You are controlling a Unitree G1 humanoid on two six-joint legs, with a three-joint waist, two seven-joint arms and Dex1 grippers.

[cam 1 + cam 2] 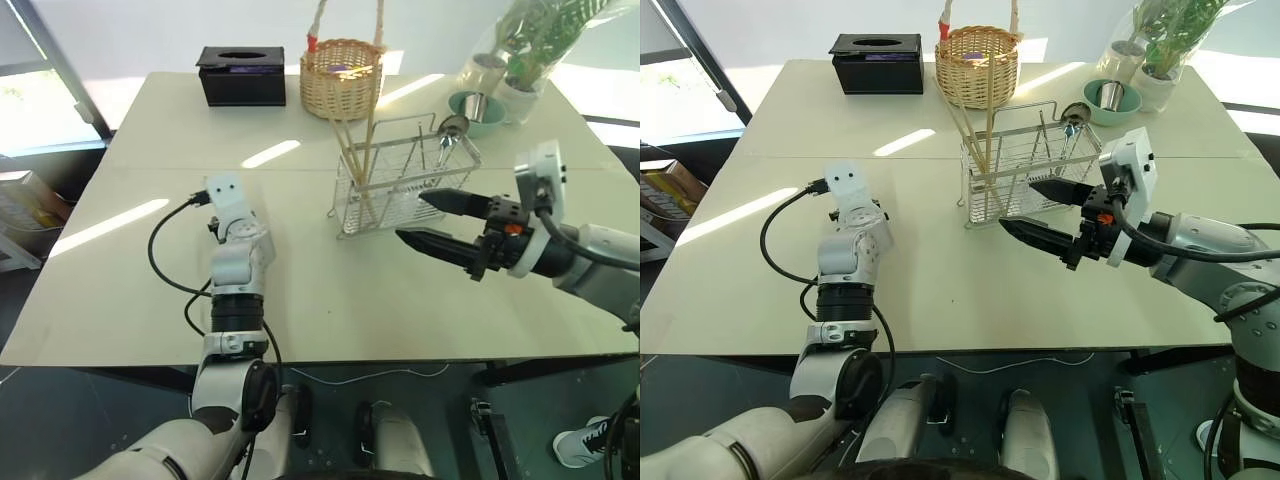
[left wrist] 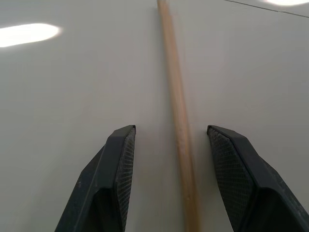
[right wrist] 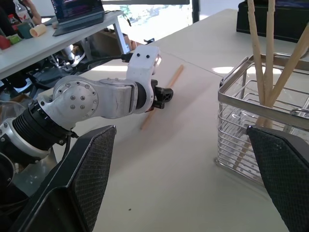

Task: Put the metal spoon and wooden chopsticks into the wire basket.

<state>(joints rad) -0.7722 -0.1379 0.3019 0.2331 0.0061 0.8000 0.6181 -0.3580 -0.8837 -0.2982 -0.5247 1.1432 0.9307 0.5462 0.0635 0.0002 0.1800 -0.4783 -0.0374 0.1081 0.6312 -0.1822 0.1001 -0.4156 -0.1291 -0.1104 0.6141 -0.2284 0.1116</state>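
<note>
My basket [image 1: 400, 185] holds three chopsticks [image 1: 352, 150] and a spoon [image 1: 452, 128]. Both my grippers [image 2: 171, 140] [image 3: 193, 145] are open, holding nothing.

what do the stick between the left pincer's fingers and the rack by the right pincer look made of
The chopstick lying on the table looks like pale, unvarnished wood: matte tan with faint grain. The wire basket looks like polished or plated steel wire: thin silver rods in a grid, catching bright glints.

Head pair looks down on table [image 1: 330, 300]; wrist cameras sit close.
</note>
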